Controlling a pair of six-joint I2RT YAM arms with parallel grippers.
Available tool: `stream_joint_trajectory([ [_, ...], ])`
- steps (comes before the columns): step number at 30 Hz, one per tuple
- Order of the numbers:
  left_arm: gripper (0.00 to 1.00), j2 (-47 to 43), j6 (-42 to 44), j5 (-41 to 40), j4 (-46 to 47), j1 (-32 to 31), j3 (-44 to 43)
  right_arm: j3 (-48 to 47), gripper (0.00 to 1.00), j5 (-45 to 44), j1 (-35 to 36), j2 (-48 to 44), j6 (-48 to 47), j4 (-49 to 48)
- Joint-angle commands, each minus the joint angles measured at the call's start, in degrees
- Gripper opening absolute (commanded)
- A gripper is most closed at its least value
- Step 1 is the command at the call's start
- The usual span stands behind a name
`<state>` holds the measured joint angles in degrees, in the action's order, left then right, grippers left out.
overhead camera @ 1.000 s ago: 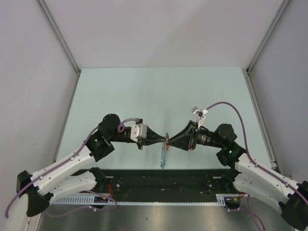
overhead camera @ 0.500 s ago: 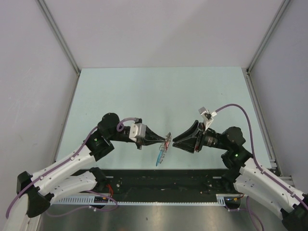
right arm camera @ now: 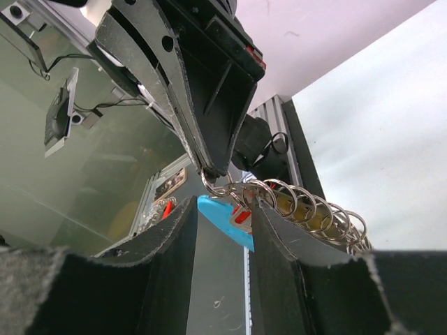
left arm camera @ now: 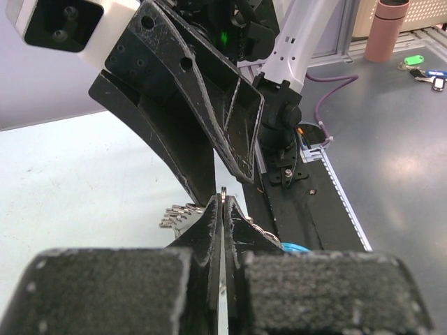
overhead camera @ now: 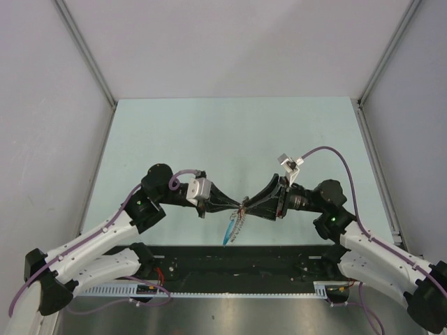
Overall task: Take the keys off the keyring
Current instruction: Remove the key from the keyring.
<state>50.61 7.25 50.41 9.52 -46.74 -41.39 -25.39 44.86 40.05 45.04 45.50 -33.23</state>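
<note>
Keyring hung between the claws. The left claw was clamped shut on its top loop, and the right claw stood open astride the coils, with the red key just inside its fingers. Closing on coils instead of the key would likely drag the ring from the left's pinch — or drop it.

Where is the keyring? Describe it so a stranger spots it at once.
Start at the pale green table and look to the middle of its near edge. There the keyring hangs, pinched by the left fingers. It is the only dangling thing: a string of silvery rings ending in a bright blue tip.
</note>
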Motion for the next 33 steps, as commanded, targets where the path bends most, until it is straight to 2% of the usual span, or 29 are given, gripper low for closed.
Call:
stream_joint_trajectory([
  [1, 0.00, -0.60, -1.71, 1.35, 4.63, 0.33, -3.09, -0.54, 0.41, 0.14, 1.52, 0.93, -0.32, -3.07],
  [14, 0.00, -0.16, -2.06, 0.30, 4.89, 0.33, -3.26, -0.54, 0.40, -1.27, 3.54, 0.14, -7.00, 0.54],
  [20, 0.00, -0.43, -2.06, -0.93, 4.81, 0.33, -2.82, -0.54, 0.33, -2.32, 4.07, -1.44, -8.93, 3.70],
  [30, 0.00, -0.86, -2.41, -2.60, 5.07, 0.33, -1.95, -0.54, 0.14, -5.83, 6.26, -1.97, -10.34, 3.88],
  [33, 0.00, -1.13, -2.50, -2.86, 5.33, 0.33, -1.51, -0.54, 0.13, -7.77, 6.70, -2.41, -10.95, 4.40],
])
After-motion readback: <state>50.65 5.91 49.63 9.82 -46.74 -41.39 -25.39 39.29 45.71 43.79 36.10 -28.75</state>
